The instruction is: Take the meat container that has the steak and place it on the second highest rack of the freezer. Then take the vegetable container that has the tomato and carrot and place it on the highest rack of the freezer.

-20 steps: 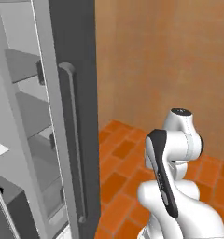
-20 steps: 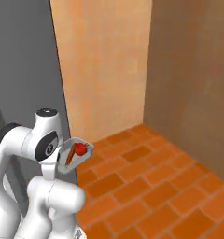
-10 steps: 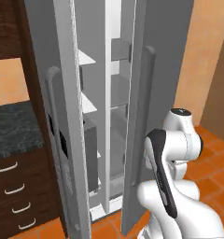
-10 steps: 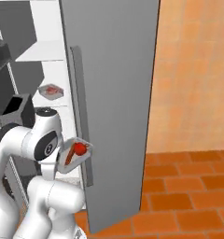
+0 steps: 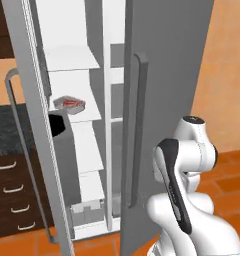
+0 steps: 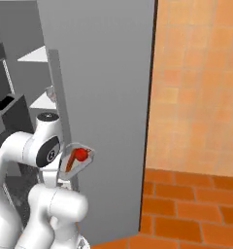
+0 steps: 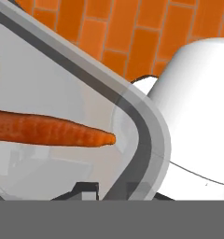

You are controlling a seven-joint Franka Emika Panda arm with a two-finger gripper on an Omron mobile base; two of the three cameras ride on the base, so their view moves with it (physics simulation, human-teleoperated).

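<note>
Vegetable container [image 6: 75, 159], a clear tray with a grey rim, is held up beside the arm's shoulder in the right base view, roughly level with its open top facing up. Inside it, the tomato [image 6: 80, 154] sits near the upper edge and the carrot [image 6: 71, 164] slants down from it toward the lower corner. In the hand view the carrot [image 7: 53, 130] lies across the tray floor, its pointed tip just short of the rounded corner of the tray's rim [image 7: 151, 135], and a dark red curve at the left edge is too cropped to name with certainty. The gripper [image 7: 111, 190] has its dark finger tips nearly together, pinching the tray's rim at the bottom of that view.

In the left base view the freezer [image 5: 167, 75] stands with its doors swung open, white shelves stacked inside. The meat container [image 5: 69, 104] with the steak [image 5: 69, 103] rests on the second highest rack [image 5: 84, 111], near its front edge. The highest rack [image 5: 72, 60] above it is bare. Orange brick floor [image 6: 186, 209] and a tan wall [image 6: 196, 82] lie to the right of the freezer.
</note>
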